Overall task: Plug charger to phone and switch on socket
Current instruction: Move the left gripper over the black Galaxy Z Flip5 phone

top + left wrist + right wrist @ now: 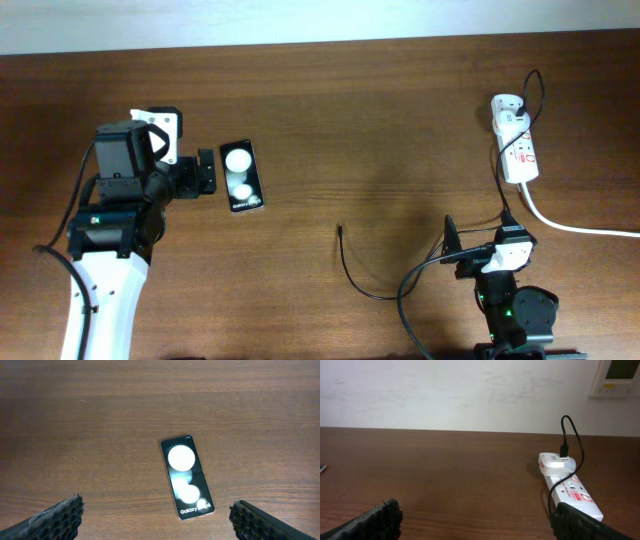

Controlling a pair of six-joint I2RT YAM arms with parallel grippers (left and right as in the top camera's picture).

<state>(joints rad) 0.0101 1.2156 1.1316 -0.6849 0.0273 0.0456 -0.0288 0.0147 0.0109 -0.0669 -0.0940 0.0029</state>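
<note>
The black phone (242,175) lies flat on the wooden table, its screen showing two white circles, with white lettering at its near end. In the left wrist view the phone (186,477) lies just ahead of my open, empty left gripper (162,527), which sits beside it on its left in the overhead view (207,173). The charger cable (352,280) lies loose, its plug tip (341,231) free on the table mid-centre. The white adapter (508,105) sits in the white socket strip (522,155), also seen in the right wrist view (570,489). My right gripper (480,238) is open and empty, with its fingers (480,527) well above the table.
The strip's thick white cord (580,228) runs off to the right edge. The robot's thicker black cables (415,300) loop by the right arm base. A white wall (470,390) stands behind the table's far edge.
</note>
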